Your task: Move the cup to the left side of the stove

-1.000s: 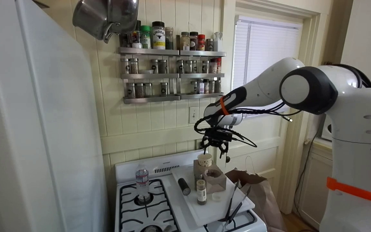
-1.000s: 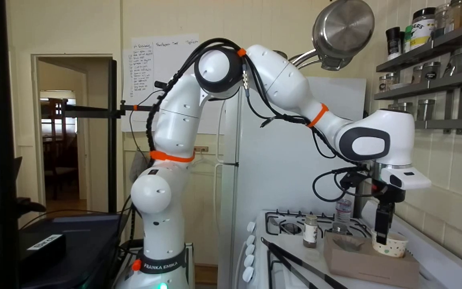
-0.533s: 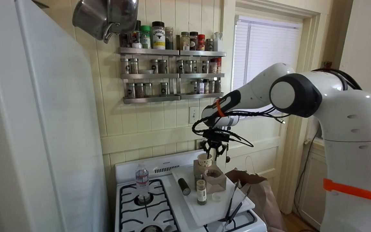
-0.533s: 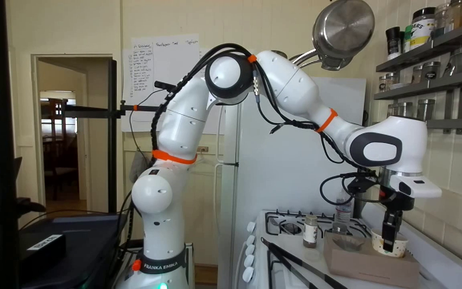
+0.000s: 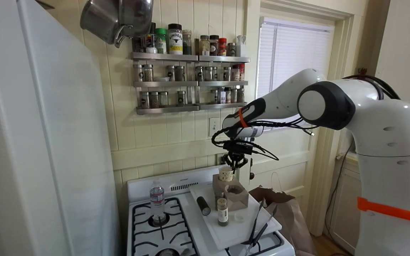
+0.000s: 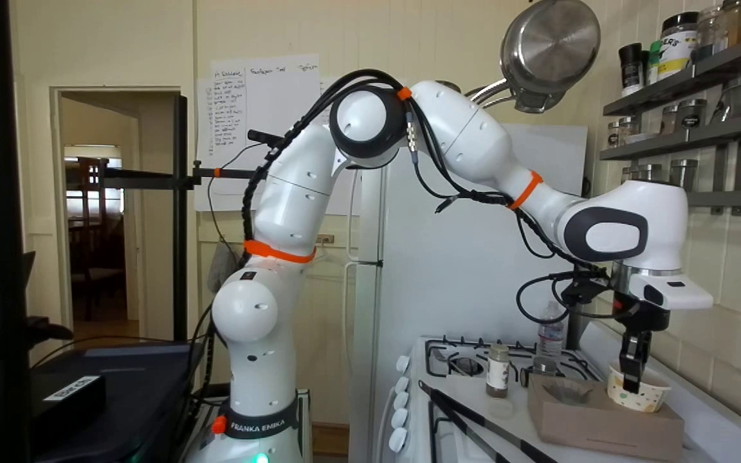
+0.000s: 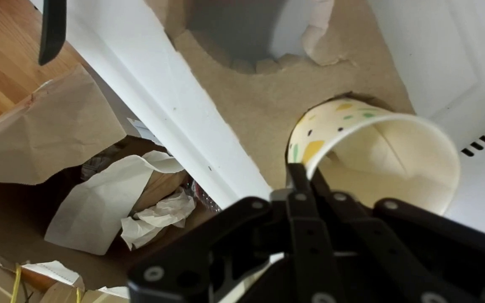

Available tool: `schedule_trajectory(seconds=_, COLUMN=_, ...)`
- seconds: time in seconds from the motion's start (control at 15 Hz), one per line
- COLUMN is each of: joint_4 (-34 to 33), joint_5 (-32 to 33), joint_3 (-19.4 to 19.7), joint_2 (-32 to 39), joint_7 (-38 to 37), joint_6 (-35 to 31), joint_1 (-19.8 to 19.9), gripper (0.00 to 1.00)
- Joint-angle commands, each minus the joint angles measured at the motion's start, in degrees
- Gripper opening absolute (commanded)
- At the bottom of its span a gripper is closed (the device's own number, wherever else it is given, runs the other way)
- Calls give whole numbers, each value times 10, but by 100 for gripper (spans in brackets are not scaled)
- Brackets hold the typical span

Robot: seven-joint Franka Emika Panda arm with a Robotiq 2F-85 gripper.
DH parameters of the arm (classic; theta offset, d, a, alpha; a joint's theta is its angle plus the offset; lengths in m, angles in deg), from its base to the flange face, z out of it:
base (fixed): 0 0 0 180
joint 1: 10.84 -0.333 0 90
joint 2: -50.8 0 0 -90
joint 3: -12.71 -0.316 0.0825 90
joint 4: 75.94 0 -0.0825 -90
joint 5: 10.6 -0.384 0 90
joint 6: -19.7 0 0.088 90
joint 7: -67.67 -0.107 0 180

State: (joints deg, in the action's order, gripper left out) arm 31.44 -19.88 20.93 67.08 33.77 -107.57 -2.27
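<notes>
The cup [image 7: 394,151] is pale with yellow and green specks. In the wrist view its lower part sits in a hole of the brown cardboard carrier [image 7: 267,113]. My gripper [image 7: 307,170] is shut on the cup's rim, one finger outside the wall and one inside. In an exterior view the cup [image 6: 647,395] leans slightly in the carrier [image 6: 595,431], with the gripper [image 6: 631,386] coming down on it from above. The stove [image 5: 141,188] is white with black grates; the cup and carrier are at its back right in that view.
Under the carrier lies a white board [image 5: 219,238], which also bears a spice jar [image 5: 222,213], a dark bottle [image 5: 203,205] and tongs [image 5: 256,231]. On the left burner stands a water bottle [image 5: 157,199]. A paper bag [image 5: 290,217] sits beside the stove. Spice shelves [image 5: 169,84] hang above.
The gripper came down over the cup, then its fingers shut on the rim. Cup and carrier have shifted slightly toward the wall, and the cup now leans.
</notes>
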Motion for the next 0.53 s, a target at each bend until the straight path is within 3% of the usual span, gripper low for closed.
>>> schedule_trajectory(seconds=0.0, joint_4=-2, joint_5=0, joint_3=10, joint_2=-10, joint_7=-17, joint_6=15, joint_1=-11, gripper=1)
schedule_trajectory(seconds=0.47, joint_4=40, joint_5=38, joint_3=12, joint_2=-80, joint_7=-29, joint_6=-27, joint_1=-27, gripper=1)
